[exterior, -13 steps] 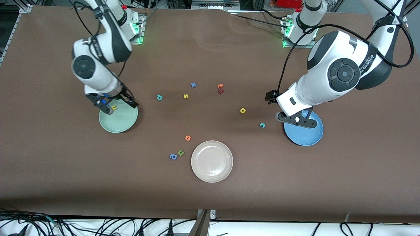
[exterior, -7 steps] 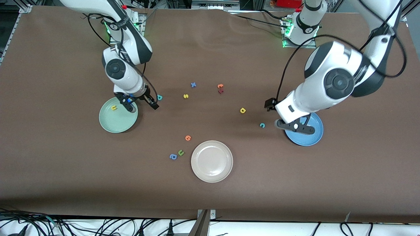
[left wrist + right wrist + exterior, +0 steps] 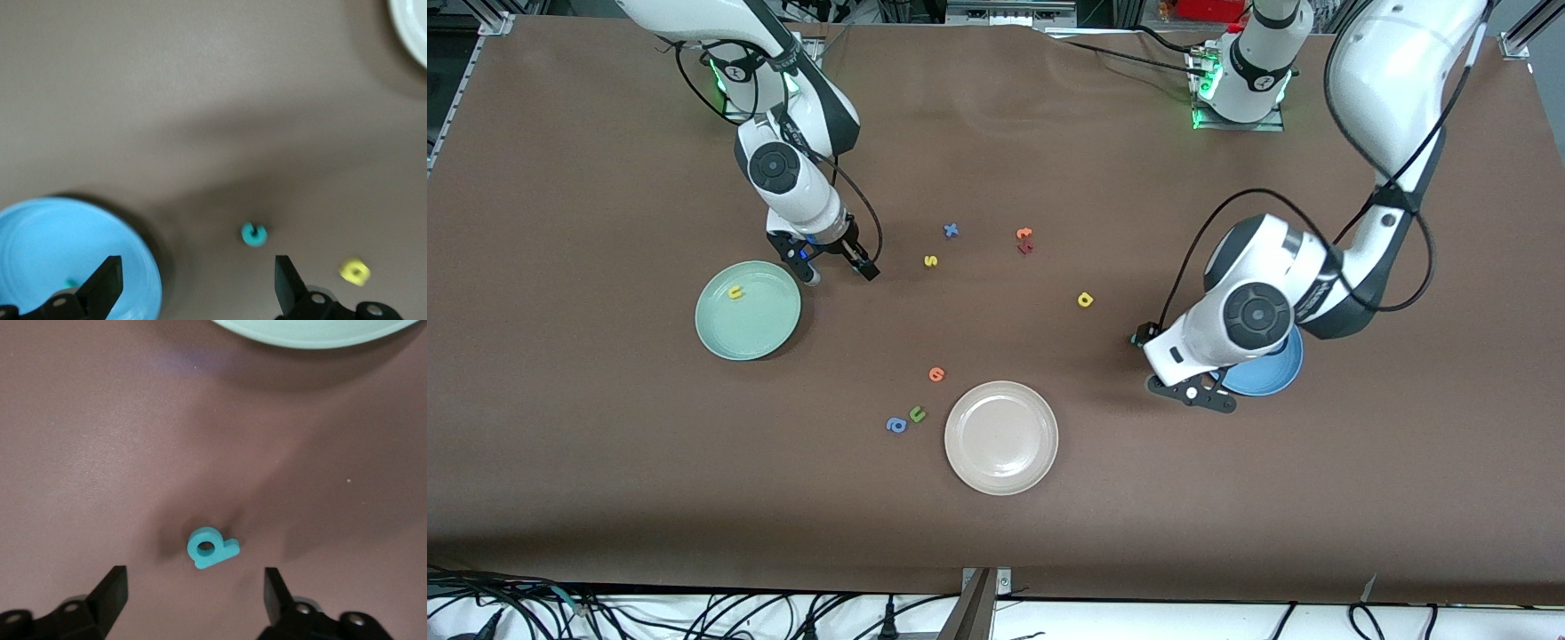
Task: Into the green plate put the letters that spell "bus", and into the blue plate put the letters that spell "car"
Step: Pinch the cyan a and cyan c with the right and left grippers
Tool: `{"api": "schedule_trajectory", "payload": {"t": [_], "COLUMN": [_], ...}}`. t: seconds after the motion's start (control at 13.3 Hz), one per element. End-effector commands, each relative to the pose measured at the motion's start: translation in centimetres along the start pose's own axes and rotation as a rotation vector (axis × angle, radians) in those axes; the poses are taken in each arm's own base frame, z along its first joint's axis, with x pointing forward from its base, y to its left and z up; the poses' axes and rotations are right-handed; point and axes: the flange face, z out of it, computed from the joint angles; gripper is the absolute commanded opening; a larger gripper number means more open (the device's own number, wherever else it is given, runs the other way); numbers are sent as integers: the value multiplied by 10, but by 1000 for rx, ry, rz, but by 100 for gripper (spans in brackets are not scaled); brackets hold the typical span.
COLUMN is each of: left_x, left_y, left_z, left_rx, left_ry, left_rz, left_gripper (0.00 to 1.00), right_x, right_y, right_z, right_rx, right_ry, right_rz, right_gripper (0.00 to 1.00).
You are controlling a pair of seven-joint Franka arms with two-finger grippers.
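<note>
Shifted off the green plate point(image 3: 769, 331) since a second ago: right tool point(image 3: 839, 269), now low over the bare table point(image 3: 605, 444) just beside that plate's rim, toward the left arm's end. Swung off the blue plate point(image 3: 1276, 373) as well: left tool point(image 3: 1196, 394), now down over the table at that plate's edge, with its arm's bulk covering part of the plate.

Right tool point(image 3: 193, 590): fingers spread wide, gripping nothing, straddling the teal b point(image 3: 212, 549) with a gap on each side; b flat on the table, green plate point(image 3: 313, 333) close by. Left tool point(image 3: 197, 287): fully spread, gripping nothing; teal c point(image 3: 253, 234) flat on the table between the lines of the two fingers but clear of the tips; blue plate point(image 3: 60, 233) beside one finger, yellow a point(image 3: 354, 271) beside the other.

Unmoved since the earlier frames: beige plate point(image 3: 1000, 437) nearest the front camera, both coloured plates, and the loose letters. Yellow u point(image 3: 735, 292) lying in the green plate, uncovered now. Yellow s point(image 3: 930, 261) and yellow a point(image 3: 1085, 300) on the table between the two arms. Small teal speck point(image 3: 70, 283) in the blue plate, too blurred to read.
</note>
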Motion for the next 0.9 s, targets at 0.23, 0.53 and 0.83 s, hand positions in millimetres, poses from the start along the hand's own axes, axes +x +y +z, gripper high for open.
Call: {"api": "schedule_trajectory", "payload": {"t": [0.23,0.53,0.83], "left_x": [-35,-50,-54], "left_y": [27,44,46], "left_z": [73,92,96], "left_rx": [-2,-43,-30], "left_ry": [-14,67,61], "left_rz": [-21,-2,15], "left_gripper": [96,85,62], "right_x": [9,9,8], "right_y": [18,18,17], "right_z": [16,18,17], "right_rx": [-12,-8,7], "right_ry": [35,33,36], "right_rz": [-35,-30,-23], "right_gripper": [72,65,66]}}
